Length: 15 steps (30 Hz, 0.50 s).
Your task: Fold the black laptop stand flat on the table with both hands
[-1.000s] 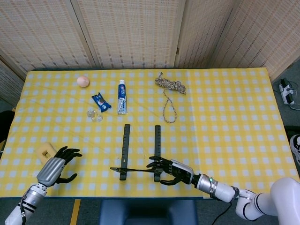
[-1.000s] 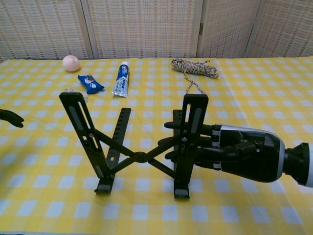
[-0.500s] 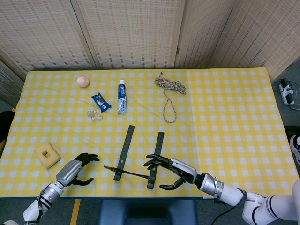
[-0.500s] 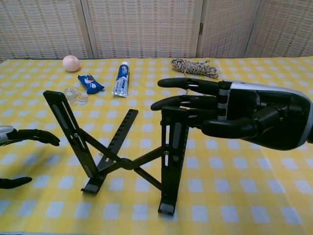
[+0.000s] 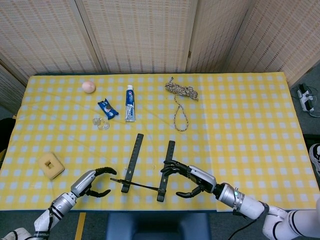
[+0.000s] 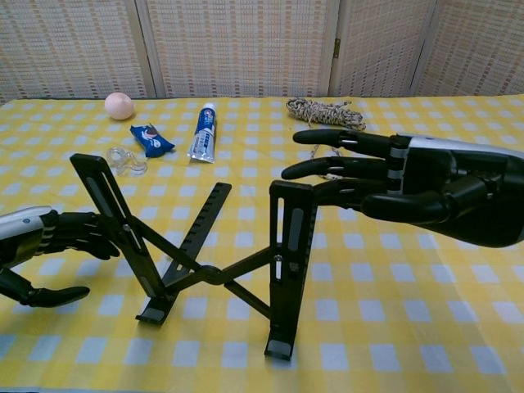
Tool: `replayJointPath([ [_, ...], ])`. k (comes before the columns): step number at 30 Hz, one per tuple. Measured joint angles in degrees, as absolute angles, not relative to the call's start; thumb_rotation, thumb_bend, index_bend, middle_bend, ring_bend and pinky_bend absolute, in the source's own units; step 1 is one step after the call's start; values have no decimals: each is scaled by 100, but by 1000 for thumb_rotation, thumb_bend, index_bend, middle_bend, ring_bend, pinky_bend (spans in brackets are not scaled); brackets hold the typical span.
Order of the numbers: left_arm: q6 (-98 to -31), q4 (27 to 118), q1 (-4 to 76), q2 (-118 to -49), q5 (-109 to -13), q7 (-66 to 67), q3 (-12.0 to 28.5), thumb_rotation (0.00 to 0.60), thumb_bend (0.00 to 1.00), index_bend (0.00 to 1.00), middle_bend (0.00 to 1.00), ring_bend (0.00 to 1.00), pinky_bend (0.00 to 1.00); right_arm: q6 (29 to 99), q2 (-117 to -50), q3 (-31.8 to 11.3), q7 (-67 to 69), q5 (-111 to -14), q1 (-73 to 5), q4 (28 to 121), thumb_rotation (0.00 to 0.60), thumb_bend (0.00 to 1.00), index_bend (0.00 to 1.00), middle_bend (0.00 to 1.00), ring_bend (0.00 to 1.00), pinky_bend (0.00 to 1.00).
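Your laptop stand point(image 6: 214, 262) sits raised at the table's point(image 5: 250, 125) near edge, around six o'clock, its uprights unfolded. Your right hand point(image 6: 417, 187) hovers at its three o'clock side, spread and holding nothing, fingertips near the taller upright. Your left hand point(image 6: 45, 254) waits at nine o'clock, spread and empty as well. Press one side alone and the stand will likely skid or tip toward you; closing unevenly could trap a finger in the crossbars

The left hand point(image 6: 37, 254) is cut off by the chest view's left edge. The right hand point(image 6: 417, 187) is cropped at the right edge, its wrist unseen.
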<state>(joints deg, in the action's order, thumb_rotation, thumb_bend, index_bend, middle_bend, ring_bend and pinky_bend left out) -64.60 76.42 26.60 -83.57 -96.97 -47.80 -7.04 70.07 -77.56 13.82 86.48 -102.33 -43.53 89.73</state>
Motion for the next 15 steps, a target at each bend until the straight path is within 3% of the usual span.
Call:
replayJointPath([
  [6,-6477,7401,2610,-8660,-9484,-4119,-586,600,381,449,320,278,234,7094,-7697,1348,8723,-10244,-4299,8916,600,336,100,201,193,30],
  [15,-6467,7299,2623,-8991,-9358,-3928,-522,600,384,446,320,260,214,7122,-7680,1320,8764,-10262,-4247,8885,600,336,100,201,193,30],
])
